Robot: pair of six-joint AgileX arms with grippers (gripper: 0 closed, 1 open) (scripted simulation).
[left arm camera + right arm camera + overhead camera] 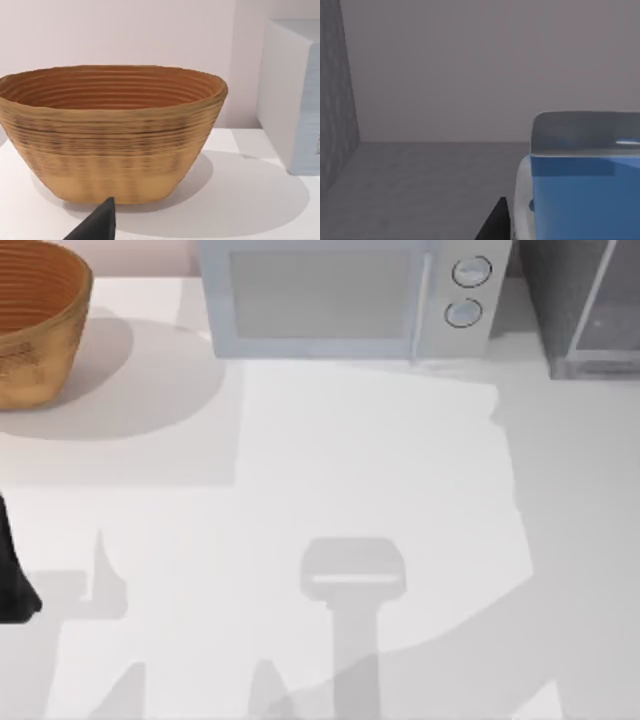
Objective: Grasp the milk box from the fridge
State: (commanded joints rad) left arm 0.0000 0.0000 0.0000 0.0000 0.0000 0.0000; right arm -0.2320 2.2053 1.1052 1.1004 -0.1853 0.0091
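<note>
Two appliances line the white table's (pixel 400 490) back edge: a pale microwave (pixel 330 295) and, at right, the dark grey fridge (pixel 585 305), with a woven basket (pixel 30 320) at left. My right wrist view looks into the fridge's grey interior, where the milk box (pixel 580 200) sits close beside a black finger (pixel 495 225), cut off by the frame. My left arm (pixel 12 580) rests at the table's left edge; whether either claw is clenched or released cannot be told.

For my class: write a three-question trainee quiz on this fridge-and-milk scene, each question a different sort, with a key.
1. True or false: the milk box stands inside the basket.
2. In the top view, the microwave stands between the basket and what?
A. the fridge
B. a sink
C. a kettle
3. Fill in: the left wrist view faces the ____.

Key: 1 false, it stands on a grey floor between grey walls; 2 A; 3 basket.
</note>
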